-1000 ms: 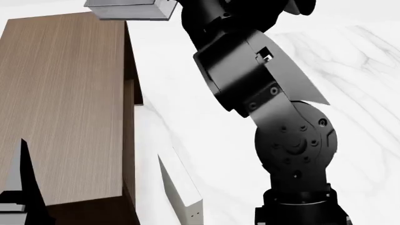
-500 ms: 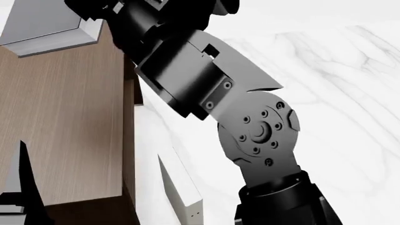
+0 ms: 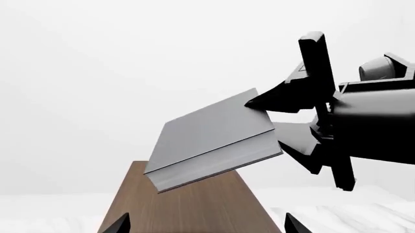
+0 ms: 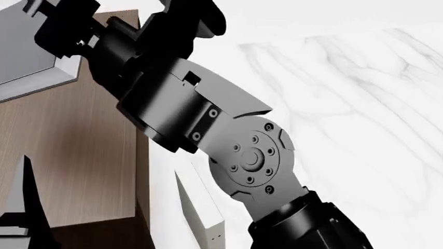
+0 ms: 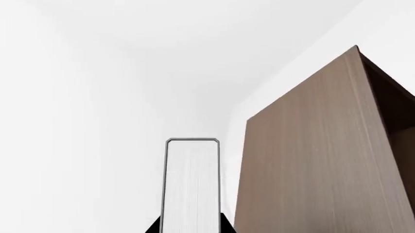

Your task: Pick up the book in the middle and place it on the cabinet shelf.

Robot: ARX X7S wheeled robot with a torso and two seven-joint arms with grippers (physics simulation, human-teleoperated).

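Observation:
The dark grey book [image 3: 211, 138] with white page edges hangs tilted in the air above the brown wood-grain cabinet top [image 3: 188, 208]. My right gripper [image 3: 266, 119] is shut on one end of the book. In the head view the book [image 4: 28, 46] is at the upper left over the cabinet [image 4: 76, 155], held by my right gripper [image 4: 62, 31]. The right wrist view shows the book's page edges [image 5: 191, 184] between the jaws, with the cabinet [image 5: 311, 160] beside it. My left gripper [image 3: 204, 228] is open and empty, low at the cabinet's near end.
A white book [image 4: 201, 212] stands upright on the marble surface [image 4: 360, 104] just right of the cabinet. My right arm [image 4: 242, 155] crosses the middle of the head view. A left finger [image 4: 21, 207] shows at the lower left.
My right arm has swung left with the book, carrying it from beyond the cabinet's far right corner to over its top. The left gripper has not moved.

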